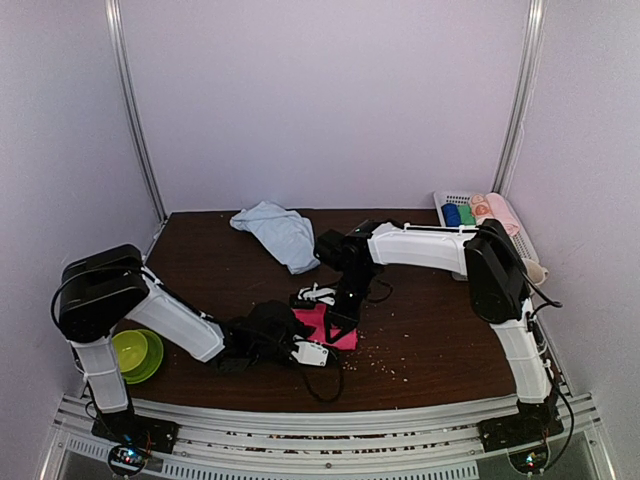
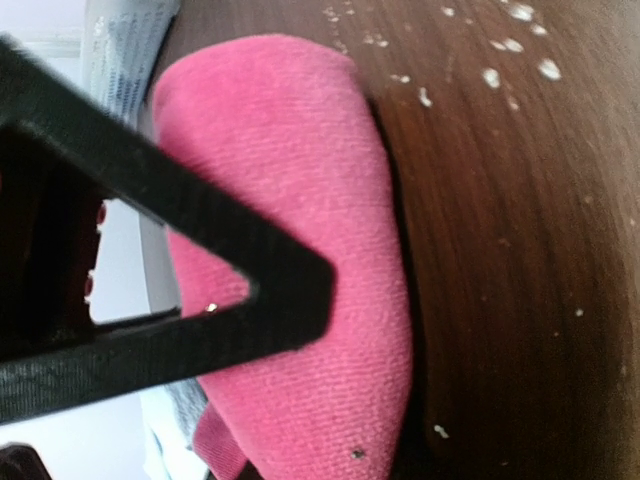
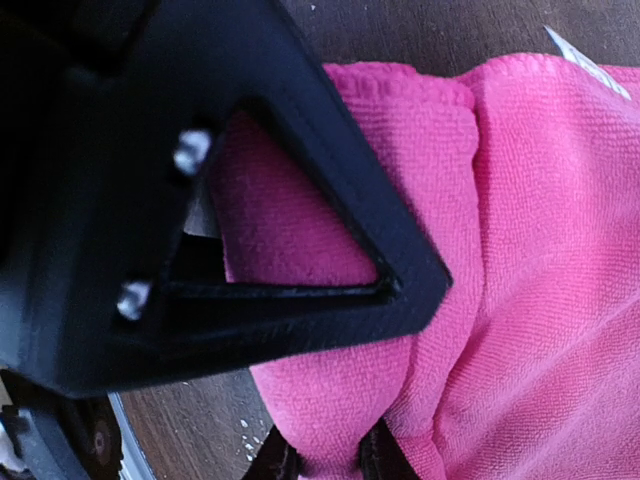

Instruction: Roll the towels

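Right tool (image 1: pixel 337 322) is pointing straight down onto the pink towel (image 1: pixel 346 340), which is lying near the middle of the surface (image 1: pixel 440 330), closer to the near edge than the far one. My left tool (image 1: pixel 300 340) is reaching in low from the left edge and touching the same bundle. The arms are covering most of it, so I cannot tell its long axis from above. The blue towel (image 1: pixel 280 232) is lying crumpled by the far edge, well apart from both tools.

Through the left wrist, one black finger (image 2: pixel 200 300) is crossing the pink cloth, whose rounded fold is running the length of the frame beside bare wood. The other finger is hidden, so I cannot tell whether this tool is wide or narrow.

Through the right wrist, a finger (image 3: pixel 300 200) is lying over a doubled fold of pink, with black tips showing beneath. I am judging this tool to be closed narrow on that fold. The flat cloth is spreading to the frame's right, so rolling should carry the fold that way.
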Action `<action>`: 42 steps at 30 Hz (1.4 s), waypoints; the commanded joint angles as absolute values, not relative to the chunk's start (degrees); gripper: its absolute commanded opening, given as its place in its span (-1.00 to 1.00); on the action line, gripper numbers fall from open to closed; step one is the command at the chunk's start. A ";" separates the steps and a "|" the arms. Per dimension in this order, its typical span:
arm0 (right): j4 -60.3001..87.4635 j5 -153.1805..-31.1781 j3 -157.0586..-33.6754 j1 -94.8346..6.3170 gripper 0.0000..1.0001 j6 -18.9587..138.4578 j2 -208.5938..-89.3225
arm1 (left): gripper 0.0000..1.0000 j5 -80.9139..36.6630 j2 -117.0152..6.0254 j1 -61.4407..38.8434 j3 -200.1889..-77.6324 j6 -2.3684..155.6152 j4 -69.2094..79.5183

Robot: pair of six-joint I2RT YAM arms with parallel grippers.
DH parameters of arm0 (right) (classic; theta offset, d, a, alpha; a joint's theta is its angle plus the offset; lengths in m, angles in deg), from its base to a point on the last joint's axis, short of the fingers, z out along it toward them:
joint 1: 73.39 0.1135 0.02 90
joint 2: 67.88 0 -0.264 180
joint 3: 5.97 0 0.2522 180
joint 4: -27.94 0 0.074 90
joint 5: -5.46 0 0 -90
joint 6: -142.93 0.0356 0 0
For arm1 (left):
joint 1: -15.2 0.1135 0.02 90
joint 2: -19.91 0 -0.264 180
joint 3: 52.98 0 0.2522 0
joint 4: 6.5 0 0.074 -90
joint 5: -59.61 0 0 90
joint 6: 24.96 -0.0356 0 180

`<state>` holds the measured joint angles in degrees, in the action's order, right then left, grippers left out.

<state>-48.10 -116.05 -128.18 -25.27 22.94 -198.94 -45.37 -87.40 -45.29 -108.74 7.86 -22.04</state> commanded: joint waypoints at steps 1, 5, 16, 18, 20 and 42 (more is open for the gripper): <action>-49.45 -113.89 -125.92 -25.69 -0.62 22.44 -200.80 | -0.73 -45.35 -89.62 -44.41 -110.14 9.41 -7.84; -46.31 -112.41 -123.10 -26.23 -0.32 23.60 -197.57 | -1.00 -40.38 -88.40 -43.68 -112.83 12.55 1.18; -27.22 -101.51 -104.33 -29.67 0.82 30.47 -175.10 | -1.00 -25.90 -86.96 -39.67 -119.77 19.90 18.18; -23.44 -100.07 -100.71 -30.78 0.84 31.37 -171.54 | -1.00 -23.47 -87.37 -38.78 -121.27 20.91 20.49; -19.54 -97.58 -97.06 -31.32 0.84 32.05 -168.24 | -1.00 -21.18 -88.05 -37.60 -123.48 21.82 23.25; 19.55 -83.95 -67.97 -20.03 0.84 18.20 -156.21 | -1.00 -2.00 -99.71 -26.92 -144.44 29.80 46.49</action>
<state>12.53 -89.20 -69.34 -22.23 22.98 -154.53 -4.02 -96.36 -28.33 -144.06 27.31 37.34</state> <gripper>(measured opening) 0.918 0.110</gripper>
